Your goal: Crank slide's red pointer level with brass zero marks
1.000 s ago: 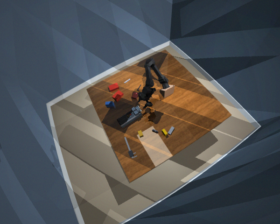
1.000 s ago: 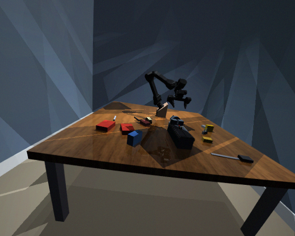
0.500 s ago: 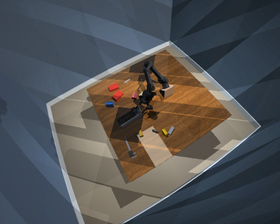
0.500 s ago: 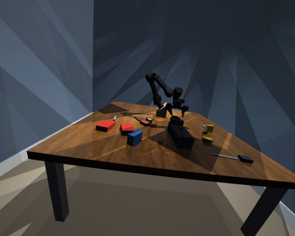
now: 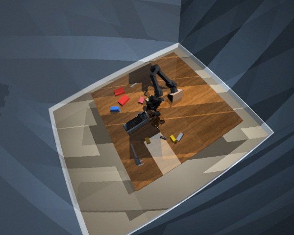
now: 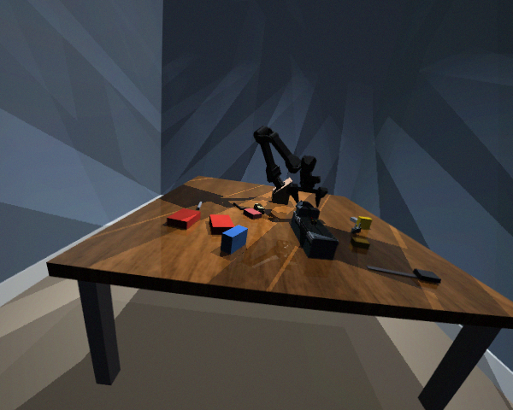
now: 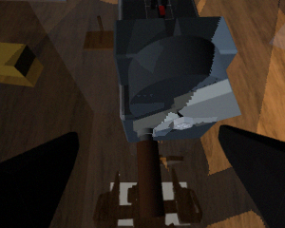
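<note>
The dark grey machine [image 5: 135, 123] [image 6: 322, 247] [image 7: 133, 35] stands on the table. In the wrist view, its slide's small red pointer [image 7: 161, 9] shows at the top edge, beyond the round housing. The brass zero marks cannot be made out, so the pointer's level against them is unclear. The pale crank arm [image 7: 211, 101] is at the machine's near end, and the dark brown handle [image 7: 149, 173] sticks out from it toward the wrist camera's lower edge. My gripper [image 6: 306, 202] [image 7: 149, 135] is open and empty above this end, its fingers wide apart on either side of the handle in the wrist view.
A yellow block [image 5: 147, 140] [image 6: 359, 242] [image 7: 7, 62] lies beside the machine. A blue block [image 5: 114, 109] [image 6: 233, 239], two red blocks [image 5: 119, 91] [image 6: 184, 219] and a pink block [image 5: 141, 100] [image 6: 252, 213] are on the other side. A long grey tool [image 5: 134, 151] [image 6: 392, 271] lies near the table edge.
</note>
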Action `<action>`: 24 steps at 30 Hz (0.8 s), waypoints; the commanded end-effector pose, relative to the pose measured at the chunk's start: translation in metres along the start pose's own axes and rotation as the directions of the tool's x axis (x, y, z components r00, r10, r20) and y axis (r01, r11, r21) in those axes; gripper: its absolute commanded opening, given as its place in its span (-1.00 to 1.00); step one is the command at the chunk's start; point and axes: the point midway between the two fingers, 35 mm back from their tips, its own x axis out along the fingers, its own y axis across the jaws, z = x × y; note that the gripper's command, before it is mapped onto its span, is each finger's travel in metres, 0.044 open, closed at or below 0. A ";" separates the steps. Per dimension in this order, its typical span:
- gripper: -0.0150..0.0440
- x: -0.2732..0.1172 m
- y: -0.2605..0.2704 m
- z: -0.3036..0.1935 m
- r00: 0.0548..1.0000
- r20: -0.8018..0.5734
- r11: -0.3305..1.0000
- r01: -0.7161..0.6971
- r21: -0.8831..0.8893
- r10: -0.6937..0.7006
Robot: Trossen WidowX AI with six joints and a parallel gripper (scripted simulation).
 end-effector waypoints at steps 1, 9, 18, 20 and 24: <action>1.00 0.005 0.002 -0.010 1.000 -0.011 1.000 -0.005 -0.017 0.005; 1.00 0.014 0.002 -0.019 1.000 -0.011 1.000 -0.005 -0.017 0.005; 1.00 0.024 0.001 -0.030 1.000 -0.010 1.000 -0.004 -0.018 0.004; 1.00 0.026 0.000 -0.033 1.000 -0.010 1.000 -0.003 -0.018 0.003; 1.00 0.029 0.000 -0.038 1.000 -0.009 1.000 -0.003 -0.019 0.002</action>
